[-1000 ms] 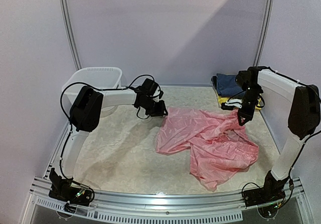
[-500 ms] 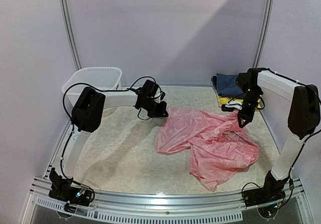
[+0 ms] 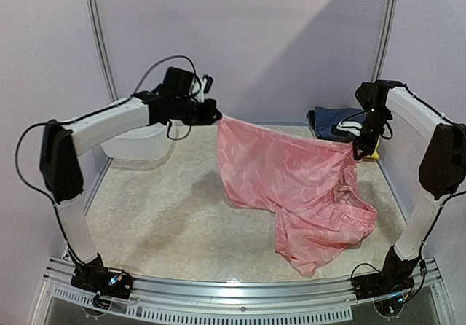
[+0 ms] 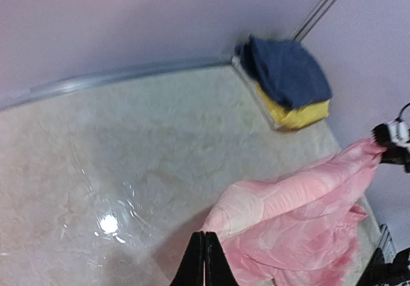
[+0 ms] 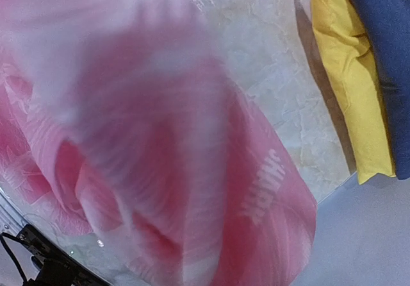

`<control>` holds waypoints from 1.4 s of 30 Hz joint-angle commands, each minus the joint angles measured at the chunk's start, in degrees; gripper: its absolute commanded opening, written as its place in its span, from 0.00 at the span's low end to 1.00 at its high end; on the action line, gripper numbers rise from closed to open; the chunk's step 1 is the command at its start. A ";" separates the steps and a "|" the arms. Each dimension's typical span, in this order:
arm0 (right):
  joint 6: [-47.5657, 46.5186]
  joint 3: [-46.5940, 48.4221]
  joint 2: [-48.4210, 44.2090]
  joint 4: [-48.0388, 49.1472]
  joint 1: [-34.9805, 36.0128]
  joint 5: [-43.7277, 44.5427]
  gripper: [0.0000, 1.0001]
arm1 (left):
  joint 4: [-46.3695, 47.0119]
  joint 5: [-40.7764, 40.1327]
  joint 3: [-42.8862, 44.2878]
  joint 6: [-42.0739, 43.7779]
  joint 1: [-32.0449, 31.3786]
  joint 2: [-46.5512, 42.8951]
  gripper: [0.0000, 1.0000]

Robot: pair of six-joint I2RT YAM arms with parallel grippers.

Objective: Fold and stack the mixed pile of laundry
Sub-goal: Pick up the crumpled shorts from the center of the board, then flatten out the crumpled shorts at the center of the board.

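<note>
Pink garment (image 3: 291, 183) hangs spread wide.
Thin, crinkly, top edge taut; folded navy top (image 4: 285, 71) lies on yellow one (image 4: 296, 114).

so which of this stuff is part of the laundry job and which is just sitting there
Part of the job: pink garment, navy garment, yellow garment under the navy one.

Just lying about: white basket, back left on the table.

soft even light, blurred wrist views
</note>
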 commanded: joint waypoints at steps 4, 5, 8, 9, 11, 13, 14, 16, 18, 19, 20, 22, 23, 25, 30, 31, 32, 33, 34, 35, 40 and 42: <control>-6.81 5.41 -4.18 -18.01 0.30 6.26 0.00 | -3.11 -10.89 -6.35 4.86 1.17 -17.23 0.00; -8.06 5.36 -4.84 -18.00 0.33 7.53 0.00 | -3.31 -12.21 -7.19 5.25 1.17 -19.52 0.00; -11.91 4.96 -7.73 -18.02 0.83 9.50 0.00 | -4.55 -15.37 -9.42 6.26 1.20 -25.65 0.00; -13.29 5.20 -8.71 -18.02 1.11 9.60 0.00 | -5.02 -15.90 -9.80 6.50 1.18 -26.90 0.00; -14.72 6.53 -10.30 -17.89 2.08 9.52 0.00 | -5.55 -16.40 -10.40 6.65 1.17 -29.29 0.00; -15.75 8.97 -11.36 -17.65 3.42 8.87 0.00 | -5.30 -16.11 -11.15 6.54 0.93 -31.38 0.00; -16.18 10.32 -12.13 -17.31 3.99 8.46 0.00 | -5.15 -16.05 -11.36 6.48 0.73 -32.34 0.00; -17.74 12.47 -13.43 -15.71 5.56 8.73 0.00 | -4.84 -16.41 -11.32 6.49 0.14 -34.29 0.00; -19.00 13.92 -15.18 -12.60 7.19 10.58 0.00 | -4.76 -17.06 -10.36 7.04 -0.59 -36.09 0.00; -19.47 14.39 -16.24 -10.40 7.96 11.70 0.00 | -4.94 -17.60 -9.50 7.51 -1.03 -36.85 0.00; -20.29 14.76 -17.04 -7.78 8.58 13.10 0.00 | -5.17 -18.27 -8.47 8.33 -1.49 -37.69 0.00; -21.69 15.65 -19.36 -2.32 9.91 14.95 0.00 | -6.28 -19.48 -5.62 9.97 -2.45 -38.72 0.00; -22.86 16.14 -20.53 0.19 10.31 15.35 0.00 | -7.45 -20.37 -2.81 11.12 -2.97 -38.94 0.00; -24.79 16.83 -22.67 5.24 11.03 15.35 0.00 | -10.28 -22.20 1.95 13.30 -3.89 -38.81 0.00; -30.09 17.11 -26.28 15.74 14.22 16.15 0.00 | -16.53 -26.01 13.86 17.77 -4.67 -37.83 0.00; -30.44 17.24 -26.50 16.96 15.27 16.85 0.00 | -17.52 -26.58 16.28 18.63 -4.71 -37.38 0.00; -30.66 17.64 -26.44 17.88 16.44 17.67 0.00 | -18.54 -27.08 18.60 19.31 -4.76 -37.03 0.00; -30.63 18.15 -26.10 17.93 17.73 18.36 0.00 | -19.57 -27.51 20.78 20.01 -4.80 -36.65 0.00; -30.33 18.83 -25.64 17.96 19.13 19.21 0.00 | -20.23 -27.88 22.78 20.64 -4.80 -36.37 0.00; -29.87 19.62 -24.77 17.95 20.61 19.96 0.00 | -20.85 -28.20 24.35 21.07 -4.80 -36.15 0.00; -27.98 24.99 -21.00 18.01 29.67 25.33 0.00 | -22.35 -29.00 32.20 22.75 -4.98 -35.68 0.00; -27.58 26.96 -19.97 18.01 32.72 26.97 0.00 | -23.32 -29.11 36.87 23.56 -5.05 -35.29 0.00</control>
